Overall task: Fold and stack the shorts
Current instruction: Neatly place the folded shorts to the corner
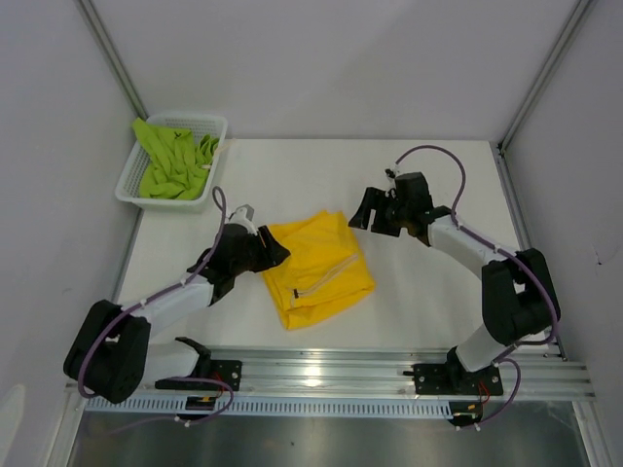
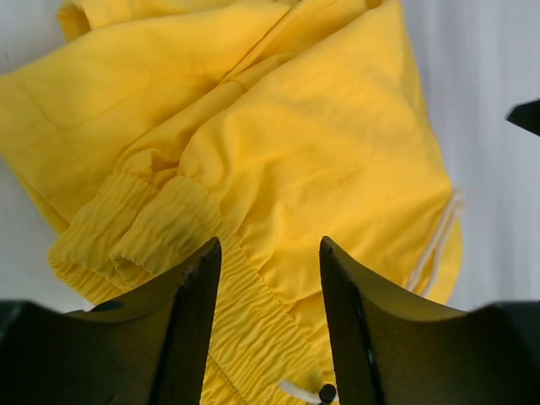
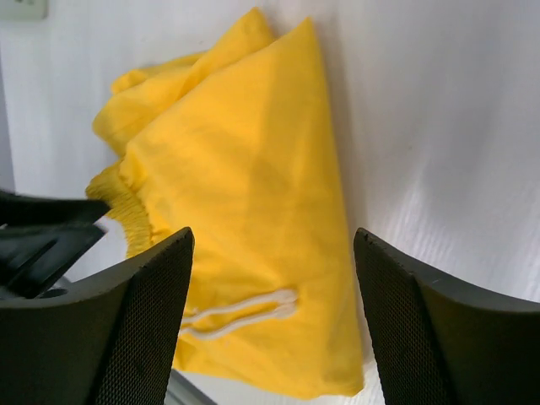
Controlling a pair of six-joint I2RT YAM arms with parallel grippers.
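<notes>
The yellow shorts (image 1: pixel 316 268) lie folded on the white table, with a white drawstring showing (image 3: pixel 240 314). The lime green shorts (image 1: pixel 173 161) lie crumpled in the white mesh basket (image 1: pixel 129 180) at the back left. My left gripper (image 1: pixel 277 251) is open at the yellow shorts' left edge; in its wrist view (image 2: pixel 270 261) the elastic waistband (image 2: pixel 245 321) lies between the fingers. My right gripper (image 1: pixel 362 212) is open and empty just off the shorts' far right corner, above the table; its wrist view shows the yellow fabric (image 3: pixel 245 194) below.
The basket stands at the table's back left corner. A metal rail (image 1: pixel 389 375) runs along the near edge with both arm bases. Grey walls close in the left, right and back.
</notes>
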